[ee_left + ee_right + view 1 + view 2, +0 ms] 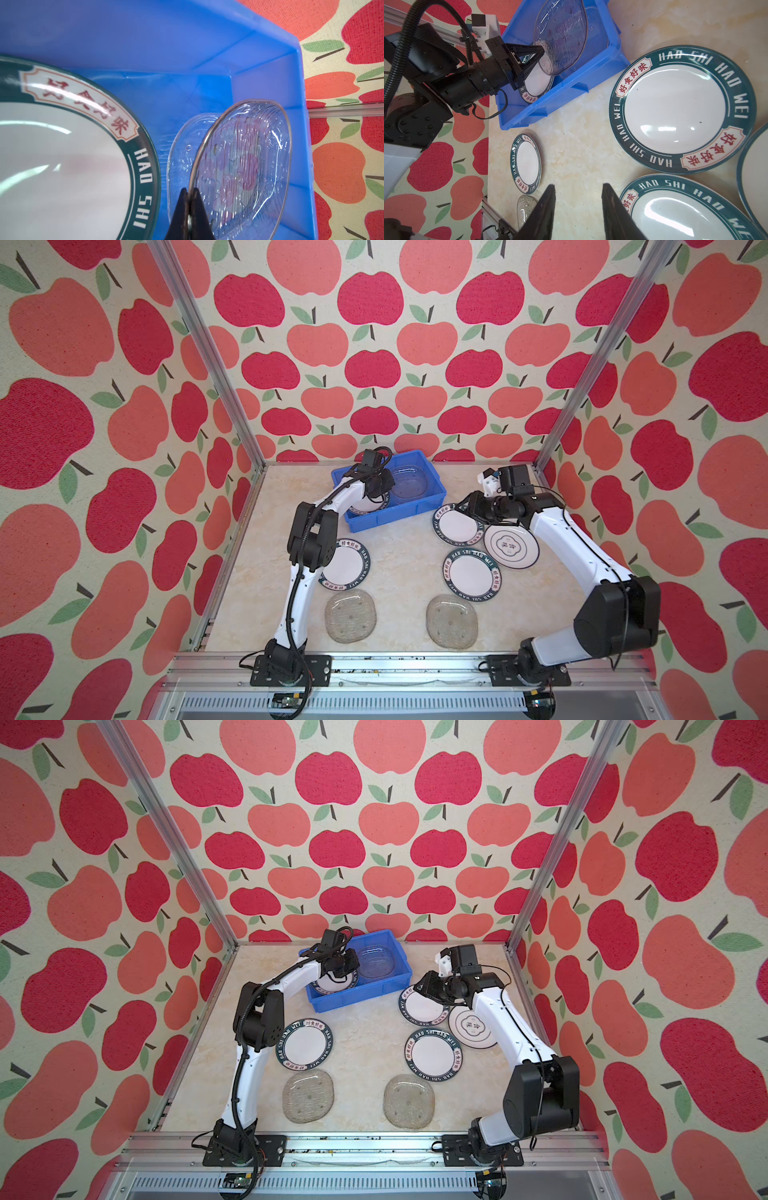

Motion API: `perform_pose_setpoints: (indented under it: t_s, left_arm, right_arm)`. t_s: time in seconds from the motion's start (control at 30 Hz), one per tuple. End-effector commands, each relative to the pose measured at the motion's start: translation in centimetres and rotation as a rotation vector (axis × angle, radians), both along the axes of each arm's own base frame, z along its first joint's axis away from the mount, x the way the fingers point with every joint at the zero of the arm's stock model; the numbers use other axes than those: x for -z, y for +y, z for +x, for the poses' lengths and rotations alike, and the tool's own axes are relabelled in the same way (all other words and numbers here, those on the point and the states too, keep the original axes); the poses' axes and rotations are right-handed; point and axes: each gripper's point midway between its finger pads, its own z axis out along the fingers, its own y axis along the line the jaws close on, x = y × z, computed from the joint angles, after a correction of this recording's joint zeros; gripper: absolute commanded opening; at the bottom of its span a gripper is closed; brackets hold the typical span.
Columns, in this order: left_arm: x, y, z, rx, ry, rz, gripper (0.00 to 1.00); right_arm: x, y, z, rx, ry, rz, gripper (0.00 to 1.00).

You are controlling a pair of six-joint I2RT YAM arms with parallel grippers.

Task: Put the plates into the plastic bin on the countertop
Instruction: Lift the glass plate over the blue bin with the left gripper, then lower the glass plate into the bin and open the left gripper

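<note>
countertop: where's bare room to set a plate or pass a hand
Bare: the middle strip from the blue bin, between the left lettered plate and the near right lettered plate, then between the two glass plates. Crowded: the round plates bunched by the right tool; the bin, where the left tool holds a tilted glass plate.

Red apple-print walls (374, 364) — bare aluminium corner posts (203, 344).
</note>
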Motion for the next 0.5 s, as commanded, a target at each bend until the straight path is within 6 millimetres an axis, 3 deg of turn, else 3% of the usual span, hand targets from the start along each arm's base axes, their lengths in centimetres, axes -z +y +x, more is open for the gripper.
perform_pose_setpoints:
  t_s: [0.0, 0.27, 0.47]
  left_arm:
    - [-0.1, 0.2, 0.4, -0.036, 0.001, 0.013, 0.00]
    - [2.6, -0.4, 0.8, -0.030, 0.052, 0.017, 0.00]
    - [3.3, -0.8, 1.2, -0.034, 0.071, 0.012, 0.00]
  right_arm:
    - [0.9, -0.1, -0.4, -0.005, 0.042, 0.011, 0.40]
    - [1.1, -0.2, -0.6, -0.015, 0.048, 0.005, 0.40]
    - [1.2, -0.3, -0.5, -0.017, 0.048, 0.005, 0.40]
